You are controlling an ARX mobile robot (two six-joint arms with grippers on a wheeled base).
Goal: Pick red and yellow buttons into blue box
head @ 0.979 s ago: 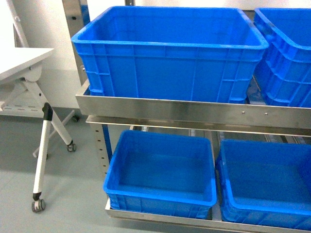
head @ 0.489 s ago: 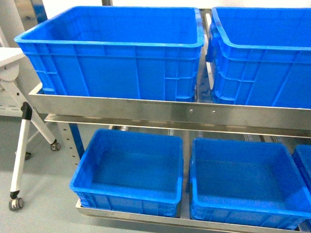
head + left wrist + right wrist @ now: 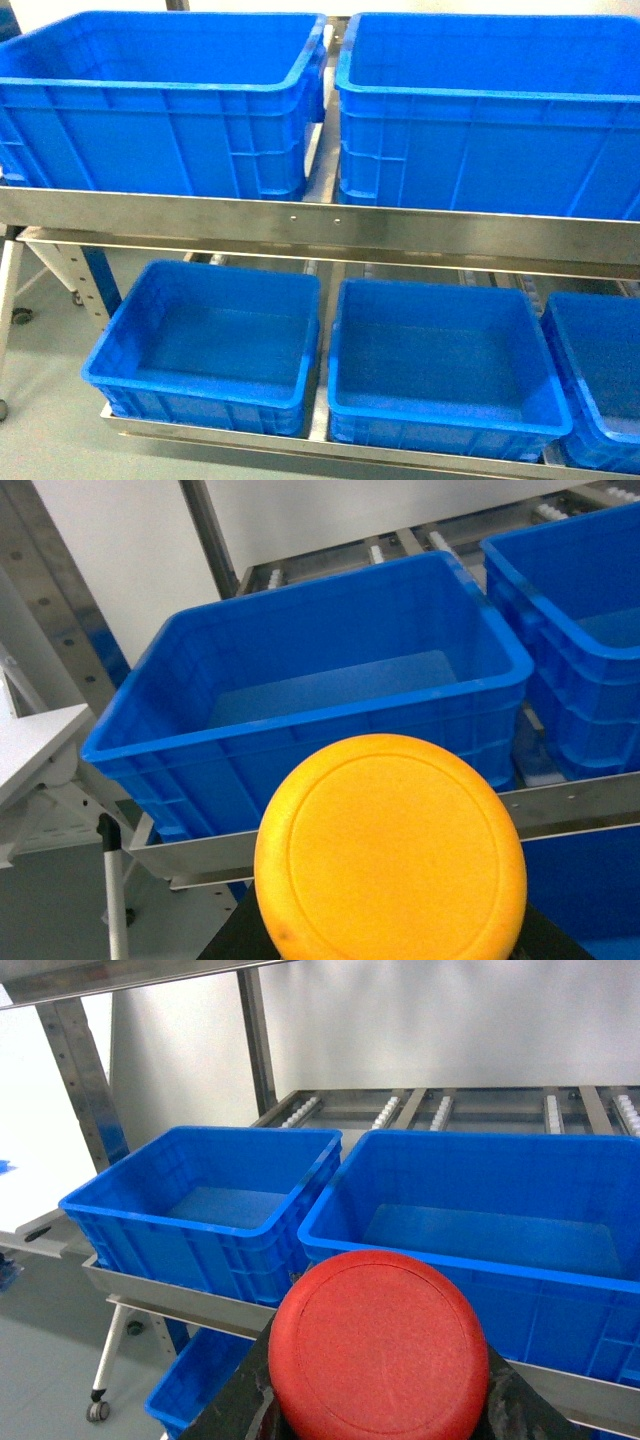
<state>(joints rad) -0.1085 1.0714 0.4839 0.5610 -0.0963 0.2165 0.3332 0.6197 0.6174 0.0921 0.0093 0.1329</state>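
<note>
A two-armed mobile robot faces a steel rack (image 3: 330,215) of blue boxes with both buttons carried at its wrists. The yellow button (image 3: 390,852) fills the lower part of the left wrist view, cap toward the lens, with a large blue box (image 3: 310,695) beyond it on the upper shelf. The red button (image 3: 378,1345) sits the same way before the right wrist camera, near two upper boxes (image 3: 480,1215). Each cap stands where its pincer's tips would be, which suggests a grasp by the body below; each pincer is closed on its button. Holding the caps outward and level with the box rims looks suited to reaching forward and dropping them in.

The head view shows only part of the rack: two big boxes above and smaller ones (image 3: 210,345) on the lower shelf, all apparently empty, with no arm or button in sight. Only the wrist views reveal the buttons, plus rollers behind the boxes.
</note>
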